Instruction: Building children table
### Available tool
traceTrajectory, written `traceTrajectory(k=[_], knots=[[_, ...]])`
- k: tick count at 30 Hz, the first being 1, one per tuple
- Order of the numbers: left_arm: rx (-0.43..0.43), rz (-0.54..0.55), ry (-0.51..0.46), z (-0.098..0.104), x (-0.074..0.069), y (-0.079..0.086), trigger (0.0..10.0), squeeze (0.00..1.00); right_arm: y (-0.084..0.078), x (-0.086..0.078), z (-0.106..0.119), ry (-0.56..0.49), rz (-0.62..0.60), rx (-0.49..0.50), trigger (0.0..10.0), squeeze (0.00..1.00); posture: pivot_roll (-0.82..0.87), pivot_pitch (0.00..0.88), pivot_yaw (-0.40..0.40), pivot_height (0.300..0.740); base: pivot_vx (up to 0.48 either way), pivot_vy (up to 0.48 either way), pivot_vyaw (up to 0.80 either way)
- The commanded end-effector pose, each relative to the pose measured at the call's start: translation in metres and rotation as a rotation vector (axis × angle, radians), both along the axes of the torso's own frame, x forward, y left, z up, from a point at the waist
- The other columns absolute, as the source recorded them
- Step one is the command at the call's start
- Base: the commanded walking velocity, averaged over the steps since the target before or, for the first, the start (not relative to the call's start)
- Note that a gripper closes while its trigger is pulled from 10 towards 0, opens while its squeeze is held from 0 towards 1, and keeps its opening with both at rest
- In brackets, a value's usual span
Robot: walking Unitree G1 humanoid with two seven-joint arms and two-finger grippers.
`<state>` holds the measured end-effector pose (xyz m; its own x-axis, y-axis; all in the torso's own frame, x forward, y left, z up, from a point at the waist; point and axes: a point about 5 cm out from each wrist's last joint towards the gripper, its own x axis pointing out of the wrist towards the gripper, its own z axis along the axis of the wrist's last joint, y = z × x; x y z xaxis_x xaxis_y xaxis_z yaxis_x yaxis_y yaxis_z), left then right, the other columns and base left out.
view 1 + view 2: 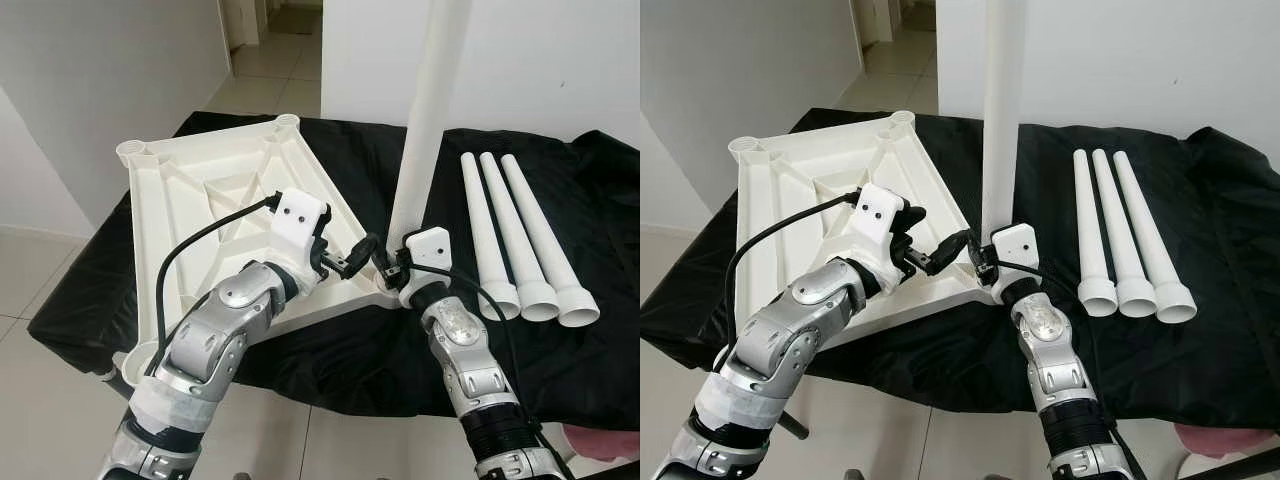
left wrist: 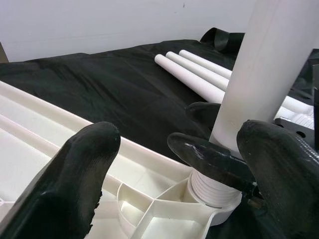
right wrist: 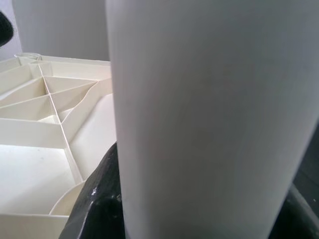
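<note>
R gripper [image 1: 392, 262] sits nearest, fingers clamped round the base of the upright leg [image 1: 425, 120]. Leg's long axis runs vertical, straight up from the tabletop's near-right corner socket [image 2: 212, 191], threaded end entering it; how far seated, can't tell. L gripper [image 1: 352, 262] just beside at 9 o'clock of the leg, fingers apart, hovering over the corner rim, holding nothing. R arm is the one on the leg, so the seating twist looks like its job. Tabletop [image 1: 200, 190] lies upside down on black cloth [image 1: 330, 350], 1 pc. Further off at 2 o'clock: 3 spare legs [image 1: 515, 240] lying flat, side by side, wide ends toward robot. Legs total 4.
</note>
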<state>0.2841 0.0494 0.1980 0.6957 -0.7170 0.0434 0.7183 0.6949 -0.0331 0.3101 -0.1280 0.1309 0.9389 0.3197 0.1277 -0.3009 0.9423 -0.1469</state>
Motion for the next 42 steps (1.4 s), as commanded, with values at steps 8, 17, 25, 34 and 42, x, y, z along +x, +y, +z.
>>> traceTrajectory(k=[8, 17, 25, 34, 42], knots=[[0.005, -0.091, -0.019, 0.003, -0.003, -0.005, 10.0, 0.0, -0.004, -0.002, -0.034, 0.195, -0.044, 0.037, 10.0, 0.0, -0.03, 0.0, 0.032, 0.74, 0.0, 0.0, 0.0], [0.006, -0.088, -0.018, 0.003, -0.004, -0.004, 10.0, 0.0, -0.009, -0.003, -0.042, 0.232, -0.074, 0.065, 10.0, 0.0, -0.03, 0.0, 0.032, 0.74, 0.0, 0.0, 0.0], [0.006, -0.084, -0.015, 0.003, -0.003, -0.002, 10.0, 0.0, -0.003, -0.009, -0.044, 0.212, -0.042, 0.027, 10.0, 0.0, -0.03, 0.0, 0.034, 0.74, 0.0, 0.0, 0.0], [0.007, -0.084, -0.014, 0.003, -0.003, -0.002, 10.0, 0.0, 0.002, -0.003, -0.034, 0.199, -0.126, 0.11, 10.0, 0.0, -0.03, 0.0, 0.03, 0.74, 0.0, 0.0, 0.0], [-0.009, -0.081, -0.024, 0.007, -0.001, -0.006, 10.0, 0.0, 0.014, -0.007, -0.026, 0.128, -0.397, 0.177, 10.0, 0.0, -0.03, 0.002, 0.013, 0.74, 0.0, 0.0, 0.0]])
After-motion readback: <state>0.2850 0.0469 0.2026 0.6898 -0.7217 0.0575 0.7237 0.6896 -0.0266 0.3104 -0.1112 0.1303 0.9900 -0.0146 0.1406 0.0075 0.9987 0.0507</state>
